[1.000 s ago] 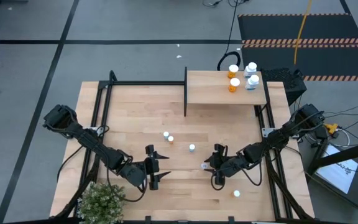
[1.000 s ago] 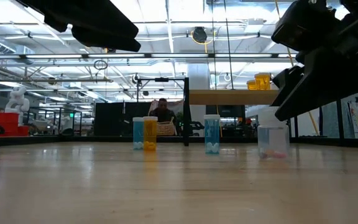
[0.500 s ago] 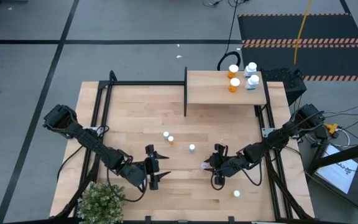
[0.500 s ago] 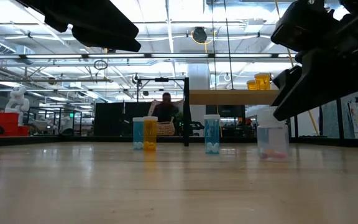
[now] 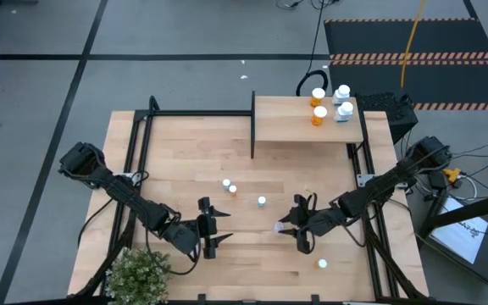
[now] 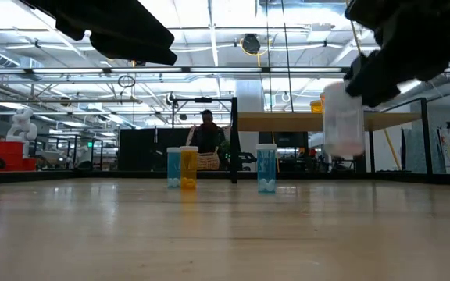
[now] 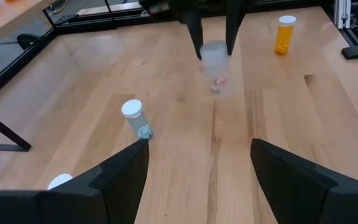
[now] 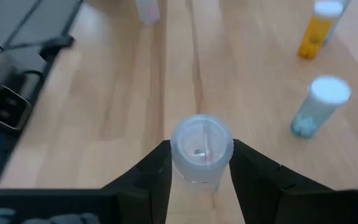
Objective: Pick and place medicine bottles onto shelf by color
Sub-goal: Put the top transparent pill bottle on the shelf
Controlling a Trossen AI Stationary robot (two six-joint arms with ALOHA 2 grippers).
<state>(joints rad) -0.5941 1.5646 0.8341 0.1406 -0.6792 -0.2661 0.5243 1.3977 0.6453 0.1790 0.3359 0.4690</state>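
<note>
My right gripper is shut on a clear medicine bottle with a white cap, held above the table's near right part. Standing on their bases on the table are a pale blue bottle, an orange one, another blue one and an orange one. The shelf at the far right carries two orange bottles and two pale ones. At the near left, my left gripper stands open and touches nothing. My right gripper pinches the clear bottle's upper part, at and just below the cap, between its two fingers. The fingers slant down from the table's right side. The bottle hangs upright below them, lifted clear of the table.
A potted plant sits at the near left corner. A black frame edges the shelf and the table's sides. Bare wood lies between the two grippers and in front of the shelf. A person shows in the room beyond.
My right gripper has risen with the clear bottle, which stood on the table a second ago and now hangs clear above it, still upright. The gripper has also drawn slightly toward the table's right edge.
</note>
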